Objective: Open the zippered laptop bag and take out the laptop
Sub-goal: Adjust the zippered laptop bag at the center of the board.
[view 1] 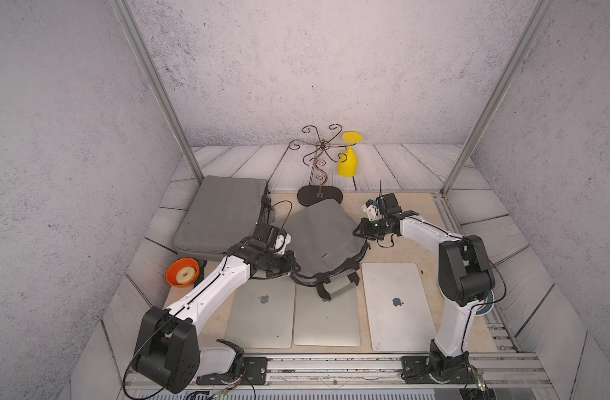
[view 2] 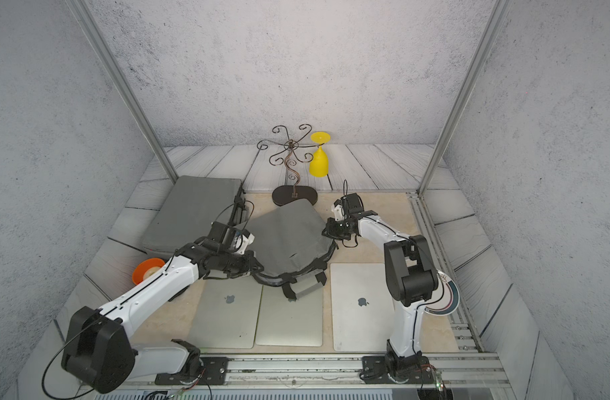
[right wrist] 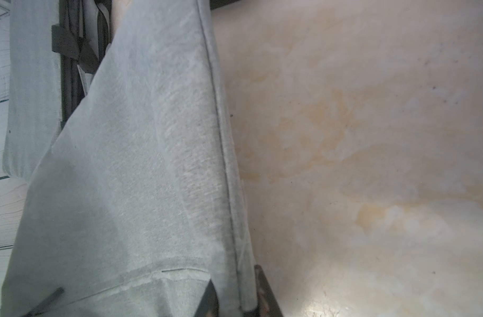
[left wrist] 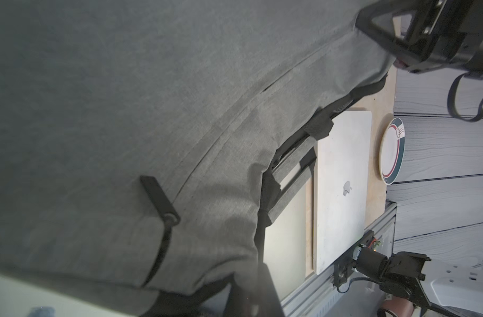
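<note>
- While the left gripper is pinched fully closed, its fingers sit at the dark zippered rim of the laptop bag. It appears to hold that rim, though the contact itself is mostly hidden.
- Close beside those fingers a black pull tab lies on the cloth. It looks small and floppy, so hard to catch.
- Just past the left fingers, the bag's near rim and handle droop onto the middle laptop. The left laptop and right laptop lie flat on either side of it.
- Between the two sets of fingers the bag hangs tented above the table, its grey cloth sagging. It is likely soft and light, folding wherever it is not held.
- Whether a laptop is inside cannot be told.
- The right gripper is narrowed onto the bag's piped side seam, which runs between its fingertips.
- The seams and the zippered rim look like the firmest holds. Any laptop would be stiff, smooth and heavier, so it is best clamped across an edge.
</note>
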